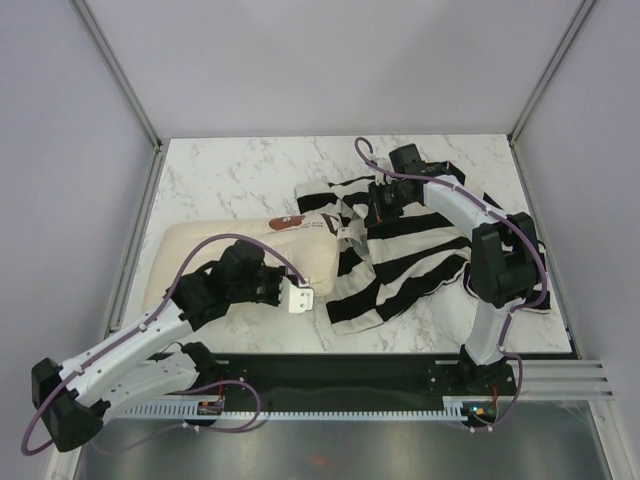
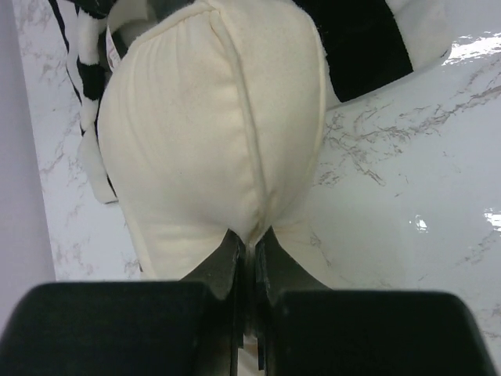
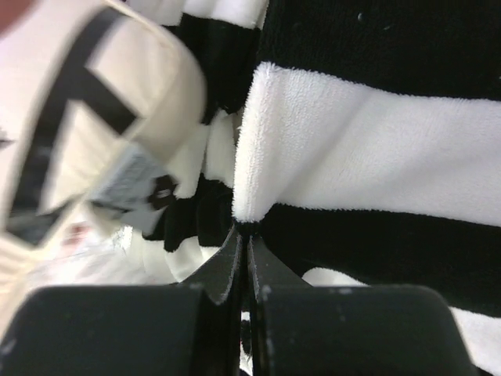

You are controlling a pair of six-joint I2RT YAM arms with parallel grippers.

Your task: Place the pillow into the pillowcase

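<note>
Marble table [image 1: 230,170] carries everything. Nearest us, our left gripper [image 2: 250,251] is clamped on the pillow [image 2: 203,133] at its near seam. The pillow lies left of centre, almost wholly uncovered. Farther off, our right gripper [image 3: 244,235] pinches the pillowcase [image 3: 368,141] edge beside the pillow's labelled end. We judge both grips taken and nearly all the insertion left to do.

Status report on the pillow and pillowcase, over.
Left gripper shut on pillow, near edge. Right gripper shut on pillowcase edge. Pillow mostly outside the case. No obstruction seen.
</note>
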